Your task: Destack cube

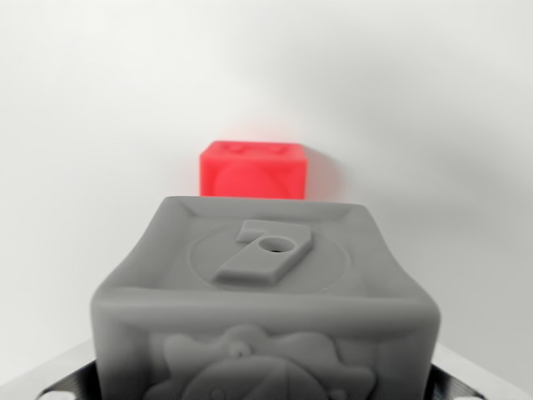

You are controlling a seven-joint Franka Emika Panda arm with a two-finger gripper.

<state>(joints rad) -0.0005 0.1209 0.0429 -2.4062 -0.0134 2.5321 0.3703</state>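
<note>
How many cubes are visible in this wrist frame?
2. A grey cube fills the foreground at the bottom centre, embossed 7 on its top face. A red cube sits behind it on the white surface. Anything under the grey cube would be hidden.

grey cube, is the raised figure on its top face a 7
Yes, the grey cube carries a raised 7 with a small hole in it, set inside a circle on its top face.

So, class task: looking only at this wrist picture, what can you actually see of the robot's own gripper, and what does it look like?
Very little. Only two slivers of the gripper show at the bottom corners: pale grey or silvery angled edges over black parts, with small light round spots. The grey cube hides the rest; no cables or markings are visible.
</note>
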